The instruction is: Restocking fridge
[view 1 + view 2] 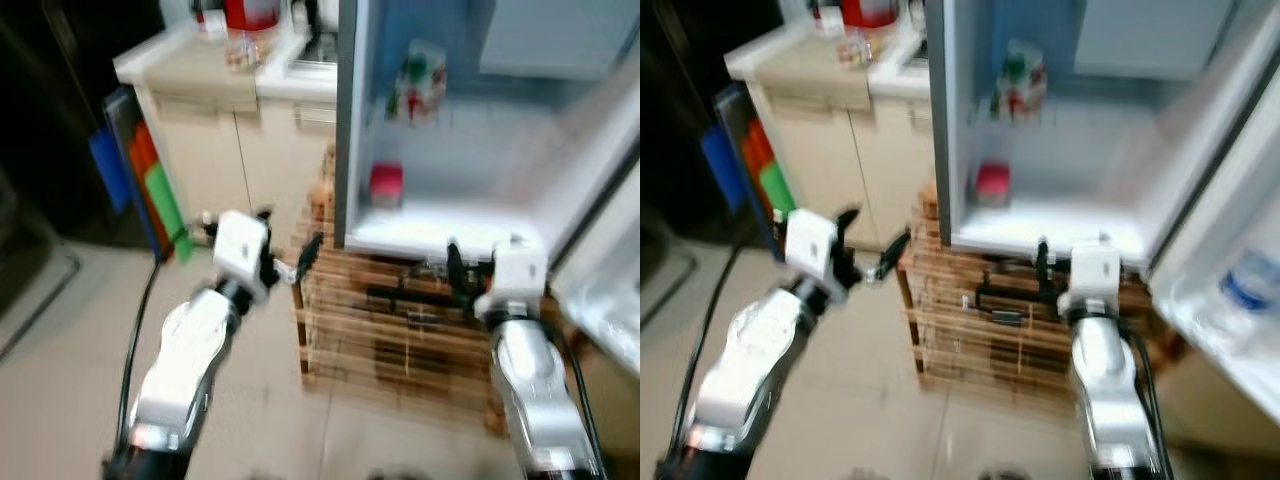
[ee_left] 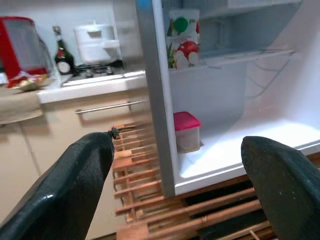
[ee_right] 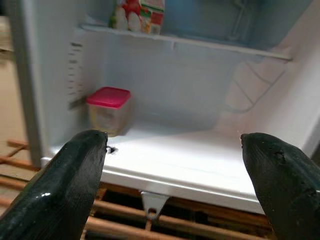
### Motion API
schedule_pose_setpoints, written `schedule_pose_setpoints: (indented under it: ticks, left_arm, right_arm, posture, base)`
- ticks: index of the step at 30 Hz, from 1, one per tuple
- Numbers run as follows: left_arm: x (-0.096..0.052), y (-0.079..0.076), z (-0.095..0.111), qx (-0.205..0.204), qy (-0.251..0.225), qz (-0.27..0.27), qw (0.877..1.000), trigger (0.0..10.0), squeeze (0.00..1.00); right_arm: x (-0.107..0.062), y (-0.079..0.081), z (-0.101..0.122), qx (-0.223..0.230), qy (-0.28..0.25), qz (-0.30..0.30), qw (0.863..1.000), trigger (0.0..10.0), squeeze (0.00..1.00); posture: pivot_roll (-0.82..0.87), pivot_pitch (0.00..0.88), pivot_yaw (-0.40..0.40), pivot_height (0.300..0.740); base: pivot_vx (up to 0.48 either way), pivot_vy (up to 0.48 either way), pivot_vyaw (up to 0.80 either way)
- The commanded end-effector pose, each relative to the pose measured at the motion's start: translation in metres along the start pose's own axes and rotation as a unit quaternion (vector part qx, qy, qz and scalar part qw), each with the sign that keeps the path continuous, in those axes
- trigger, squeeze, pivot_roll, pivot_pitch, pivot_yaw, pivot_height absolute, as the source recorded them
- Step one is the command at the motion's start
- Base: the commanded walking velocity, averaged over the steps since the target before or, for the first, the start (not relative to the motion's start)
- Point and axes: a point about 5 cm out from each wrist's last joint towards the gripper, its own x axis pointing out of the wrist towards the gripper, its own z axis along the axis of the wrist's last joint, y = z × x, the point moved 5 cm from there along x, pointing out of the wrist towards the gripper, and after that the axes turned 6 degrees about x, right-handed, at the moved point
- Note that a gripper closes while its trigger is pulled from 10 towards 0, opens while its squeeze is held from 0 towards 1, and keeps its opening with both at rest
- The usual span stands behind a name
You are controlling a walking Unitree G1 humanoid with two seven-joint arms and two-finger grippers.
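Closest in the head view are the two silver arms; the left gripper (image 1: 285, 262) hangs wide open and empty in front of the crate (image 1: 400, 330), and the right gripper (image 1: 470, 268) sits just under the fridge (image 1: 345, 120) floor. The left wrist view shows a pink-lid tub (image 2: 186, 131) on the fridge floor and a carton (image 2: 182, 39) on the shelf. In the right wrist view, the fingers (image 3: 60, 190) stand wide apart, holding nothing. I think it should find something to stock first. The head view is blurry, and the door is cut off.
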Motion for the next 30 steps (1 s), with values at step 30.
schedule_pose_setpoints:
  ticks: [30]
  left_arm:
    - [0.0044, -0.0070, -0.0050, -0.017, -0.005, -0.014, 1.000, 10.0, 0.00]
  right_arm:
    - [-0.0022, 0.0035, -0.0062, -0.027, 0.006, 0.028, 0.999, 10.0, 0.00]
  posture:
    - [-0.11, 0.000, 0.058, 0.740]
  base:
    - [-0.056, -0.016, -0.20]
